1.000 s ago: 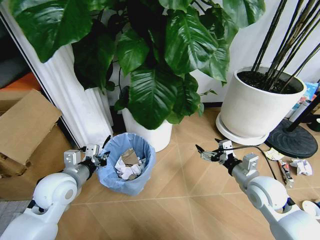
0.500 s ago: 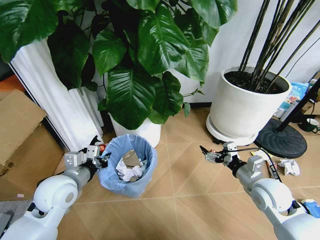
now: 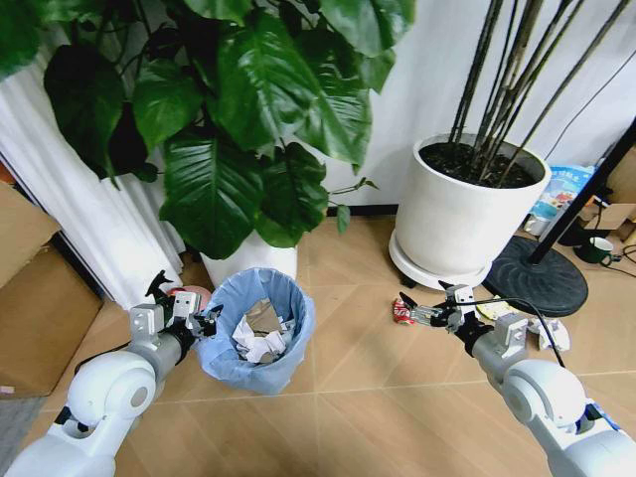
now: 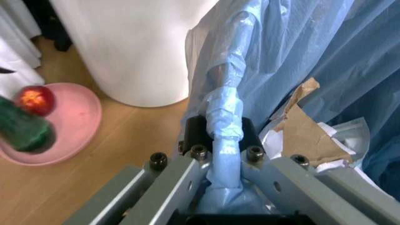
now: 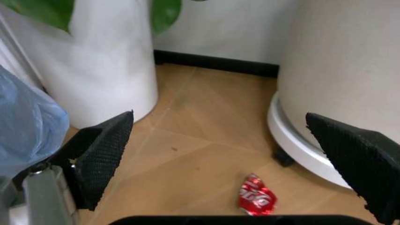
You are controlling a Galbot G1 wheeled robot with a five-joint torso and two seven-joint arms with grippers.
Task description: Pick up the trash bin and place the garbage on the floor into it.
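Note:
The trash bin [image 3: 256,328], small and lined with a crinkly pale blue bag, holds crumpled white paper and brown card. My left gripper [image 3: 204,320] is shut on its near rim; in the left wrist view the fingers [image 4: 195,133] pinch a fold of the blue bag [image 4: 225,126]. My right gripper [image 3: 405,308] is open, held well above the floor [image 3: 348,348]. A crushed red can [image 3: 401,314] lies just beyond its tips, and it lies below the open right gripper [image 5: 218,140] as the crushed red can [image 5: 256,199]. More white and yellow garbage [image 3: 550,333] lies farther right.
A big white plant pot [image 3: 462,224] stands behind the right gripper, with a black round stand base [image 3: 542,278] beside it. A leafy plant in a white pot [image 3: 253,260] rises behind the bin. A pink dish [image 4: 69,126] with a red apple and a green cucumber and a cardboard box [image 3: 30,288] sit left.
The whole head view has swung, so the camera moved. The crushed red can has come into view at the right gripper's tips. The left gripper stays shut on the bin.

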